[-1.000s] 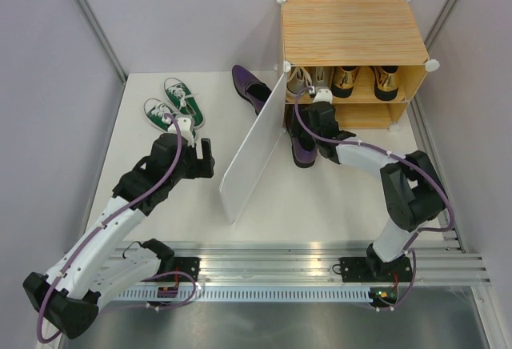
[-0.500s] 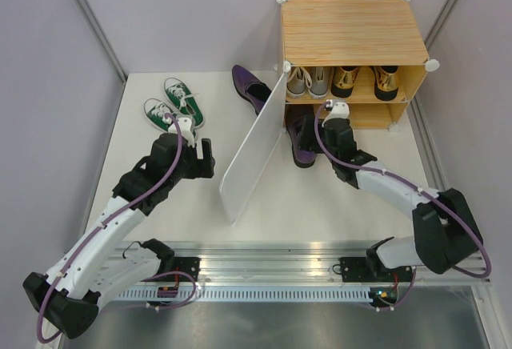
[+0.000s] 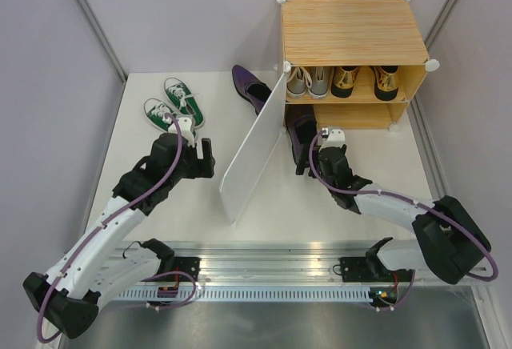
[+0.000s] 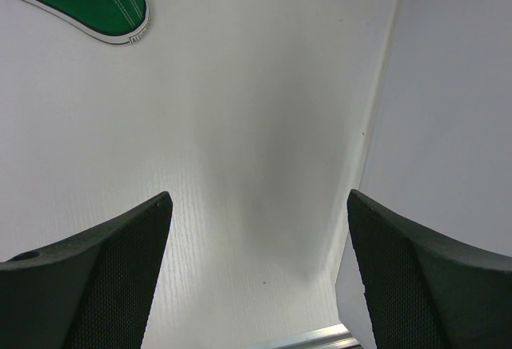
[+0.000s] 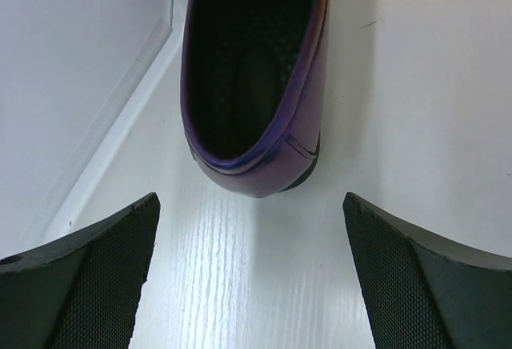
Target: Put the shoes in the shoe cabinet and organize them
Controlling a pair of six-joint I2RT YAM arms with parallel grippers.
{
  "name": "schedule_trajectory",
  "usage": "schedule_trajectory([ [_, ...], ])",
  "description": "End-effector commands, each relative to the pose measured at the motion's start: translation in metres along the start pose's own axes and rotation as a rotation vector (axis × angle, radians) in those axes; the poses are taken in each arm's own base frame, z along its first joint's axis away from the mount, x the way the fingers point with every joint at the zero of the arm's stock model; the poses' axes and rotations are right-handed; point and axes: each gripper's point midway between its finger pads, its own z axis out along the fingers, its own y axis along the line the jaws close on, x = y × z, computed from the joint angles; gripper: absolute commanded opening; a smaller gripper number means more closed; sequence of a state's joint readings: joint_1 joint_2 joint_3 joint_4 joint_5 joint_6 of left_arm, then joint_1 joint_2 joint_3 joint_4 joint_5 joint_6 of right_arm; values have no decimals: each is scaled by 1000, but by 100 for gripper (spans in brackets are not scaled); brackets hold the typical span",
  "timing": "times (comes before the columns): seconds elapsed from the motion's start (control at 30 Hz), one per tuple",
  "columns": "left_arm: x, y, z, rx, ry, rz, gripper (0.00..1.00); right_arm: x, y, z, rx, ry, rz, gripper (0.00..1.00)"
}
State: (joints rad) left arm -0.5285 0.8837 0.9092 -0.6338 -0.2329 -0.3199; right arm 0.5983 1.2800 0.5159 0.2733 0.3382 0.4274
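Note:
The shoe cabinet (image 3: 352, 33) stands at the back right, its white door (image 3: 254, 149) swung open. On its upper shelf sit the grey sneakers (image 3: 308, 82) and the gold shoes (image 3: 346, 82). One purple shoe (image 3: 299, 129) lies on the table with its toe at the lower shelf. My right gripper (image 3: 314, 159) is open just behind that shoe's heel (image 5: 256, 85), and nothing is between its fingers (image 5: 250, 277). The other purple shoe (image 3: 250, 85) lies left of the cabinet, behind the door. The green sneakers (image 3: 172, 102) rest at the back left. My left gripper (image 3: 204, 157) hangs open and empty near them (image 4: 258, 277).
The open door panel (image 4: 448, 125) slants across the table between the two arms, close to the left gripper's right side. In the right wrist view the door (image 5: 72, 69) runs along the purple shoe's left side. Grey walls enclose the table.
My right gripper has drawn back from the cabinet toward the near edge and opened fully, leaving the purple shoe with its toe at the lower shelf. The left arm has not moved.

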Motion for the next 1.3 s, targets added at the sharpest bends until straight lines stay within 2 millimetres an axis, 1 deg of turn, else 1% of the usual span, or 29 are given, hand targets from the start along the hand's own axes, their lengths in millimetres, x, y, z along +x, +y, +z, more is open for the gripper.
schedule_trajectory([
  [0.0, -5, -1, 2, 10, -24, 29, 92, -9, 7, 15, -14, -71, 25, 98],
  [0.03, -5, -1, 2, 9, -23, 30, 92, -8, 9, 19, -17, -73, 24, 98],
  [0.07, -5, -1, 2, 12, -21, 30, 92, -1, 8, 24, -12, -59, 16, 98],
  [0.1, -6, -2, 1, 13, -25, 29, 92, -4, 11, 28, -24, -75, 20, 98],
  [0.13, -6, -1, 0, 14, -28, 30, 92, -3, 12, 31, -21, -73, 17, 98],
  [0.17, -6, -2, 0, 14, -29, 28, 92, 5, 9, 37, -3, -53, 10, 97],
  [0.23, -5, -2, 1, 15, -26, 29, 92, 4, 9, 44, 15, -55, 10, 96],
  [0.27, -5, -3, 1, 20, -21, 30, 92, 11, 7, 48, 27, -41, 4, 96],
  [0.3, -4, -3, 2, 21, -19, 30, 92, 8, 8, 51, 24, -54, 9, 96],
  [0.4, -3, -5, 2, 33, -13, 30, 92, 11, 8, 62, 40, -53, 5, 94],
  [0.47, -3, -6, 2, 35, -12, 30, 92, 13, 5, 67, 63, -49, 1, 91],
  [0.57, -3, -6, 2, 35, -12, 30, 92, 7, 7, 70, 65, -67, -4, 86],
  [0.6, -3, -6, 3, 34, -9, 31, 92, 4, 7, 71, 70, -72, -4, 84],
  [0.63, -3, -6, 2, 36, -12, 32, 92, 2, 6, 71, 73, -77, -6, 77],
  [0.7, -3, -6, 2, 38, -11, 30, 92, 0, 7, 72, 72, -83, -18, 70],
  [0.73, -3, -6, 2, 38, -11, 32, 92, -2, 7, 72, 75, -85, -20, 60],
  [0.8, -2, -6, 3, 38, -8, 31, 92, -4, 6, 72, 83, -85, -25, 51],
  [0.83, -3, -7, 3, 38, -10, 31, 92, -8, 7, 70, 84, -91, -26, 41],
  [0.9, -2, -6, 3, 38, -6, 31, 92, -13, 6, 67, 88, -101, -24, 34],
  [0.93, -2, -7, 3, 38, -8, 31, 92, -21, 7, 64, 85, -119, -17, 27],
  [1.0, -2, -7, 3, 38, -8, 31, 92, -29, 7, 60, 87, -130, -13, 23],
  [1.03, -2, -7, 3, 38, -8, 32, 92, -38, 9, 55, 82, -150, -7, 22],
  [1.13, -2, -7, 3, 38, -8, 32, 92, -55, 10, 49, 77, -169, -4, 22],
  [1.23, -2, -7, 3, 42, -7, 33, 92, -70, 6, 49, 62, -186, 9, 19],
  [1.27, -2, -7, 3, 43, -7, 32, 92, -74, 11, 51, 39, -188, 7, 18],
])
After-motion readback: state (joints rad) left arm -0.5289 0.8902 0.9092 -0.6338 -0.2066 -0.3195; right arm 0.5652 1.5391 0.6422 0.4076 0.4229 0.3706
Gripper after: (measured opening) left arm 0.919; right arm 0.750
